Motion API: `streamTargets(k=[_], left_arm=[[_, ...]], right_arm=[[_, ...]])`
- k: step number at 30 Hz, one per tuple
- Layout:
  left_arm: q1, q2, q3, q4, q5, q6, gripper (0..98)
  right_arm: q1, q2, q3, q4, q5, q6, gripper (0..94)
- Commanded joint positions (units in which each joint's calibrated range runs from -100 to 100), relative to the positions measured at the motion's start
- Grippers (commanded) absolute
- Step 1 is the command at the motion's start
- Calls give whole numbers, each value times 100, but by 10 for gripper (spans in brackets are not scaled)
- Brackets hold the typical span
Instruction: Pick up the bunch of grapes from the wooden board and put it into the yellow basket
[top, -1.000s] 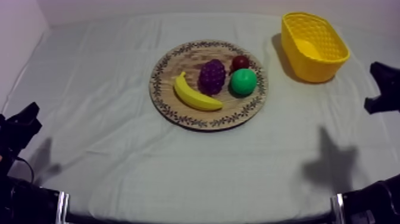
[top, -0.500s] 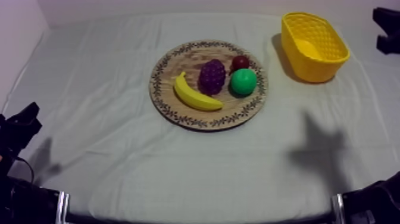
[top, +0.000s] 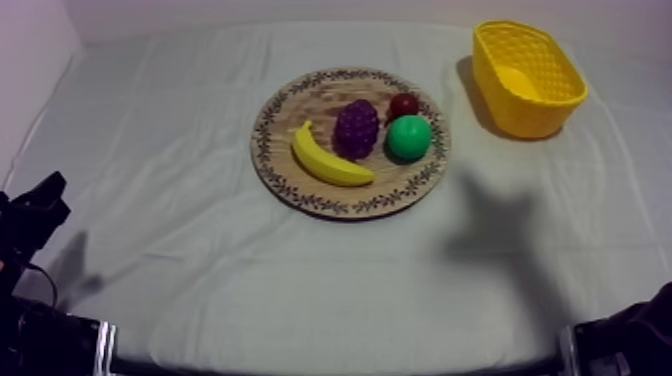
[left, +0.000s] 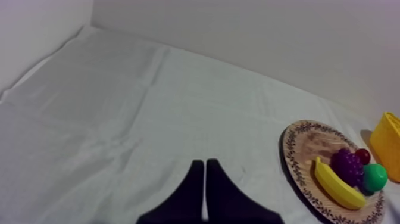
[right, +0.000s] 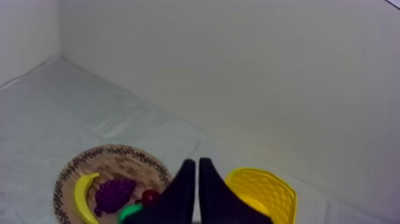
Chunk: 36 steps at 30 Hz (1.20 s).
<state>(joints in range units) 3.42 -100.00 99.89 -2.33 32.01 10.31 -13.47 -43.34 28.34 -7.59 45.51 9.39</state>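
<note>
Soft, even light is falling from above onto the table (top: 180, 150), giving its cloth a pale grey-white look with a faint cool cast and no hard glare. The yellow basket (top: 528, 75) is casting a short, dense shadow to its left. The wooden board (top: 264, 140) is throwing a thin dark line along its near rim. A broad, soft-edged shadow is lying on the cloth to the right of the board, on the near side, and a smaller one is sitting at the near left edge. The far wall (right: 238, 71) is glowing plain and faintly warm. In the wrist views the left gripper (left: 204, 165) and right gripper (right: 197, 164) are showing as flat black silhouettes.
</note>
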Motion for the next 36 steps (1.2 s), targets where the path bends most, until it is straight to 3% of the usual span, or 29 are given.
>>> streamTargets(k=[1, 8, 21, 28, 36], left_arm=[[1, 0, 0, 1, 0, 2, 1], [1, 0, 0, 1, 0, 1, 1], [1, 0, 0, 1, 0, 2, 1], [1, 0, 0, 1, 0, 2, 1], [1, 0, 0, 1, 0, 2, 1]], right_arm=[[-41, 240, -516, -28, 160, -7, 5], [-220, 929, -1434, -22, 420, -136, 5], [-910, 2193, -2680, 580, 784, -794, 5], [-1334, 2857, -3300, 1072, 1088, -1302, 5], [-1520, 3666, -4193, 1297, 1637, -1656, 5]])
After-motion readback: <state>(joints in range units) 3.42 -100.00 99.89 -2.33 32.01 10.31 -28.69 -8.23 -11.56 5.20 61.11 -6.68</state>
